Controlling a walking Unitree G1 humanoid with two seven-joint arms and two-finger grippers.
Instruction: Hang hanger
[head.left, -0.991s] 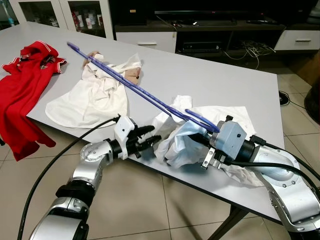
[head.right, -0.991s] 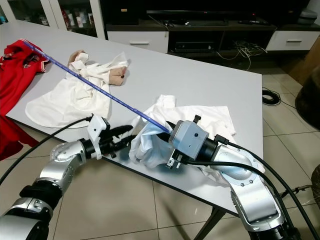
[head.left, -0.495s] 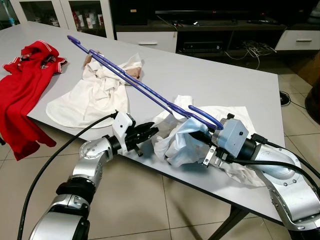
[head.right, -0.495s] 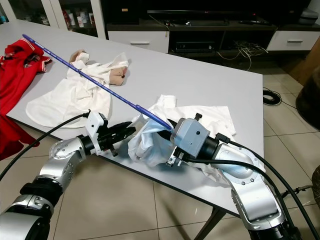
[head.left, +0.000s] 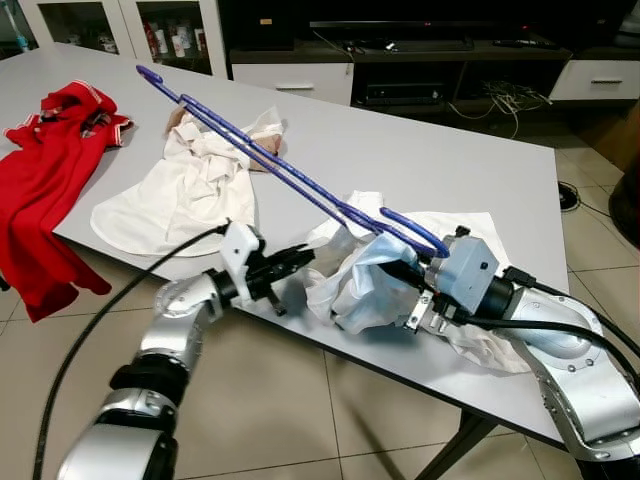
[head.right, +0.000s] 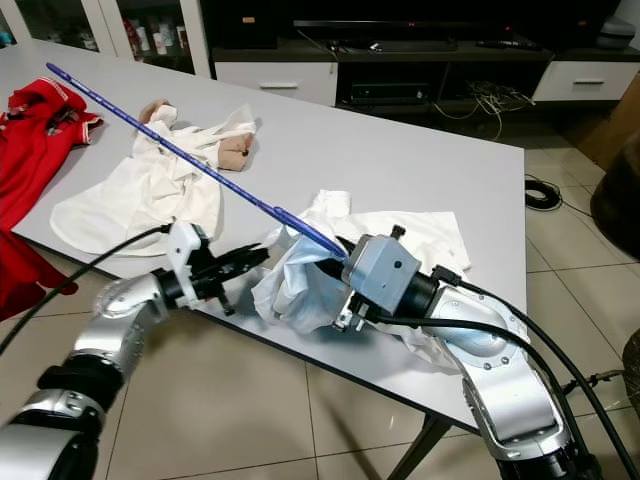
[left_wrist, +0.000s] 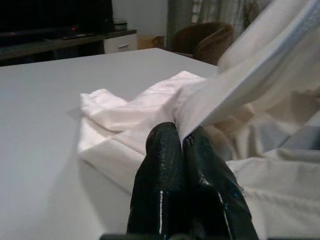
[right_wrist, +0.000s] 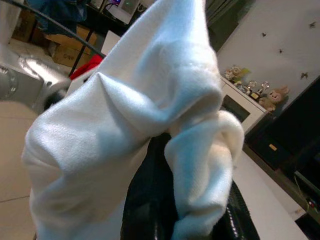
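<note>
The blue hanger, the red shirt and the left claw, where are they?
blue hanger (head.left: 270, 165), left eye view, middle of its long bar.
red shirt (head.left: 45, 165), left eye view, its chest.
left claw (left_wrist: 181, 142), left wrist view, fingertips pinching cloth.

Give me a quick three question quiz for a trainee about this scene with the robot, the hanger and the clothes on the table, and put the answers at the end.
1. True or false: the blue hanger lies flat on the grey table.
2. Multiple choice: what is the left gripper pinching? A) the red garment B) an edge of the white shirt C) a cable
3. Fill in: the right gripper is wrapped in ____ cloth.

Key
1. False: its far end is raised off the table, slanting up from the bunched shirt at the right gripper.
2. B: the fingers are shut on a fold of it at the near table edge.
3. White.
</note>
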